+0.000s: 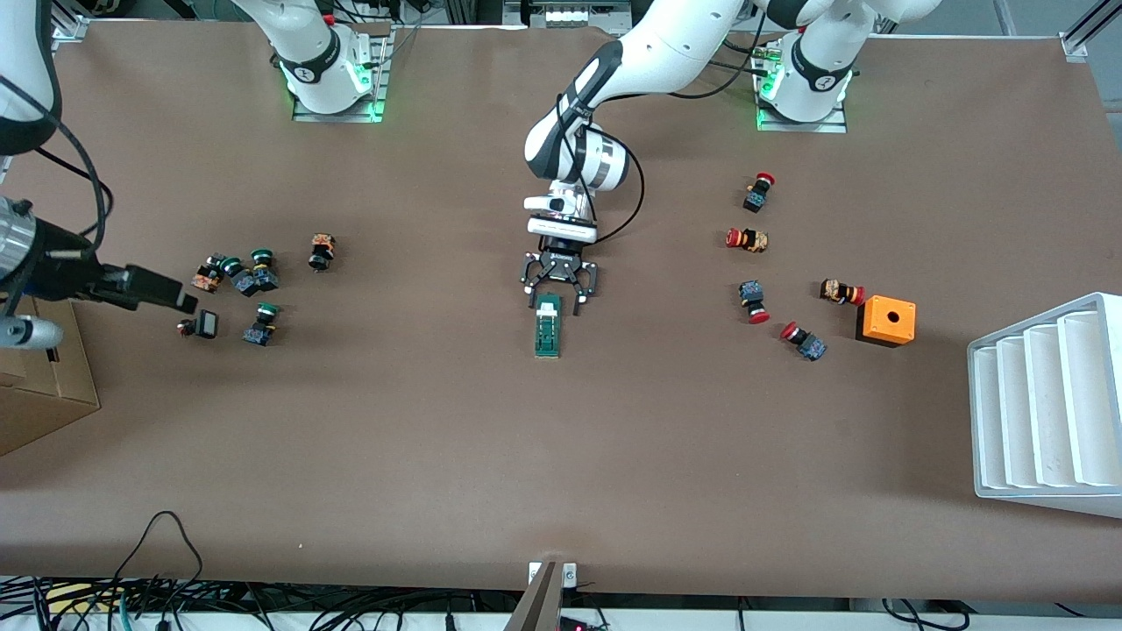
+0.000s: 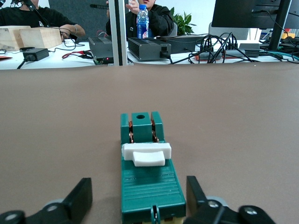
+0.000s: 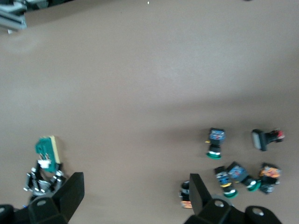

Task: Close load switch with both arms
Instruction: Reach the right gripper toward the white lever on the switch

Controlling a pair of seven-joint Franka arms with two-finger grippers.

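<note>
The load switch (image 1: 549, 326) is a narrow dark-green block with a white end piece and lies flat at the table's middle. My left gripper (image 1: 554, 302) is low over the switch's end farther from the front camera. It is open, with a finger on each side and a gap to the block. In the left wrist view the switch (image 2: 148, 179) lies between the open fingers (image 2: 79, 198), with its white lever (image 2: 145, 154) showing. My right gripper (image 1: 188, 304) is open and empty, up in the air over the green-capped buttons. The right wrist view shows the right gripper (image 3: 135, 193) and the switch (image 3: 46, 149).
Green-capped push buttons (image 1: 254, 276) lie toward the right arm's end, red-capped ones (image 1: 758, 191) toward the left arm's end. An orange box with a hole (image 1: 886, 321) and a white ribbed tray (image 1: 1043, 407) stand there too. A cardboard box (image 1: 39, 377) sits at the right arm's end.
</note>
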